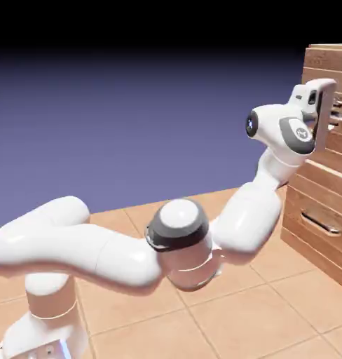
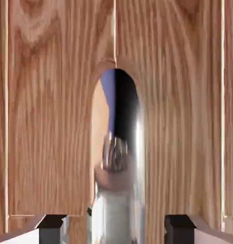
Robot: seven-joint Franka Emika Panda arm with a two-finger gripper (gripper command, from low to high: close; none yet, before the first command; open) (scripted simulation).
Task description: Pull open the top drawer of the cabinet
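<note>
At the cabinet (image 1: 328,175) on the exterior view's right edge, we see the white arm (image 1: 132,245) stretched low across the tan tiled floor (image 1: 223,315), then bent upward so that its gripper (image 1: 333,114) meets the top drawer (image 1: 340,133). Against the brown plank front, the hand is level and pointed straight into the wood, with the dark fingers at the height of the drawer's handle. Below it we make out the lower drawer (image 1: 321,221), shut flush, its own silver bar (image 1: 321,223) untouched and well apart from the hand.

Through the hand view, wood grain fills nearly everything; the planks run vertically because the camera is rolled. We find the top drawer's silver handle (image 2: 121,157) dead centre, a mirror-bright bar reflecting the backdrop and the robot itself. Either side of it stand the two grey fingertips (image 2: 51,228), spread wide, the bar between them and neither pad touching it. Whether the top drawer has left the cabinet's face at all, we cannot tell.
</note>
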